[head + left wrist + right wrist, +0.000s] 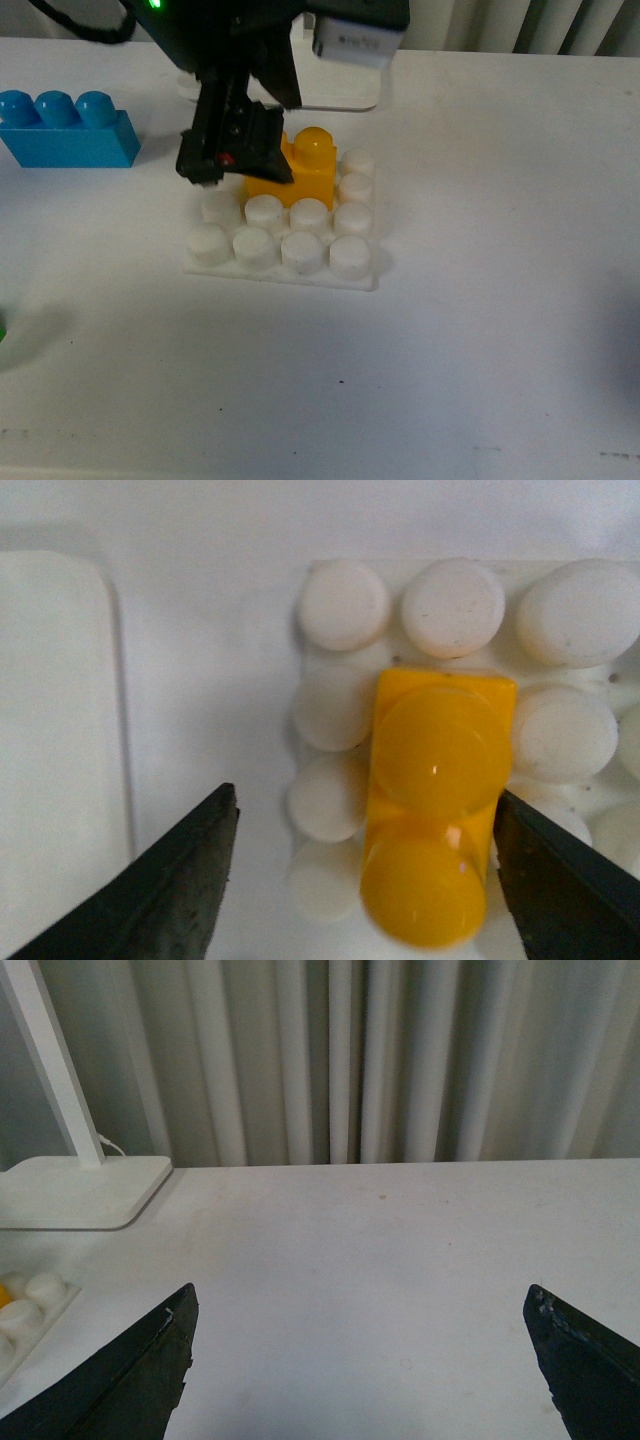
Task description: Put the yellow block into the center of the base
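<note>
The yellow block [305,170] stands on the white studded base [290,275], in its middle toward the back, with white studs beside and in front of it. My left gripper [235,150] hangs just over the block's left part, open. In the left wrist view the block [435,810] lies between the spread black fingers [170,890], nearer one of them, and neither finger clearly touches it. The base [396,570] shows round it. My right gripper [360,1370] is open and empty over bare table. One corner of the base [30,1310] shows in its view.
A blue three-stud brick [65,128] lies at the far left. A white lamp foot [330,95] stands just behind the base, and it shows with its pole in the right wrist view [80,1190]. Curtains hang behind the table.
</note>
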Robot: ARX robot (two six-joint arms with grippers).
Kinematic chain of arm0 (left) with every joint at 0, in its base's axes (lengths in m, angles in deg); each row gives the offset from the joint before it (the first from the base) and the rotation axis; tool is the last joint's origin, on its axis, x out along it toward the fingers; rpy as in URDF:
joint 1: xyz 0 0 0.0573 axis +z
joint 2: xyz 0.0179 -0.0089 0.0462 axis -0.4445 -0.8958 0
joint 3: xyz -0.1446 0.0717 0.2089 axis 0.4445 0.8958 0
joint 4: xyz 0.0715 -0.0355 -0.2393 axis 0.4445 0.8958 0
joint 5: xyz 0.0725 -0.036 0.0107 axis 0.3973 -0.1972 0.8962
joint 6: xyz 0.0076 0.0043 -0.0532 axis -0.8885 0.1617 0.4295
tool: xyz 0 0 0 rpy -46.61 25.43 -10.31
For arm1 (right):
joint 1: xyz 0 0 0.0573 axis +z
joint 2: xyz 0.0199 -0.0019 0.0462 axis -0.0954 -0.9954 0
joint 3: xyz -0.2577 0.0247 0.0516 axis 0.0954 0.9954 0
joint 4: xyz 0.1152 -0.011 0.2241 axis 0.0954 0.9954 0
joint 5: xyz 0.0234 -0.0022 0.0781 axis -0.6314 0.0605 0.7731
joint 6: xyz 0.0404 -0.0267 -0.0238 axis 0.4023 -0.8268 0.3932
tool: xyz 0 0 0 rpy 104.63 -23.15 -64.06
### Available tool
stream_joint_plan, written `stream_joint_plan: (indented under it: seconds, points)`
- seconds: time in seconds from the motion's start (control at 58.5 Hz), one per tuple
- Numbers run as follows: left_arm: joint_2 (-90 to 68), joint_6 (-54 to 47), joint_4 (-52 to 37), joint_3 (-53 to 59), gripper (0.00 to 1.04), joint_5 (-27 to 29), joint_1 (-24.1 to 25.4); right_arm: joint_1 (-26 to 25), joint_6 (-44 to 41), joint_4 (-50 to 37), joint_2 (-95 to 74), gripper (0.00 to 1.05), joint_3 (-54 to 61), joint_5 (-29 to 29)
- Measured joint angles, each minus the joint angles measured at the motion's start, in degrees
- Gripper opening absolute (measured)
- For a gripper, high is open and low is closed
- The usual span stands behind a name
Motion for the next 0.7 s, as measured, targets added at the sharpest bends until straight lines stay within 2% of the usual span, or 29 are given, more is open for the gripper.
stream_joint_plan:
  seconds: [0.085, 0.137, 0.239, 0.427, 0.615, 0.701]
  points:
    - [5.35, 0.04, -3.10, 1.27, 0.96, -0.35, 0.70, 0.00, -0.02, 0.00, -0.02, 0.96, 0.00, 0.02]
    - [7.76, 0.00, -4.59, 2.21, 1.00, -0.57, 1.01, 0.00, -0.02, 0.00, 0.00, 0.96, 0.00, 0.02]
    - [14.78, 0.09, -9.99, 6.84, 0.98, -0.26, 2.03, 0.00, 0.00, 0.00, 0.00, 0.96, 0.00, 0.02]
    - [27.34, 4.55, -26.84, 20.35, 0.98, 3.54, 4.22, 0.00, -0.02, 0.00, 0.00, 0.96, 0.00, 0.02]
    - [44.02, 15.52, -41.48, 35.95, 0.98, 7.89, 8.04, 0.00, -0.02, 0.00, 0.00, 0.96, 0.00, 0.02]
    - [51.45, 21.66, -44.09, 41.97, 0.98, 9.46, 9.55, 0.00, -0.02, 0.00, 0.00, 0.96, 0.00, 0.02]
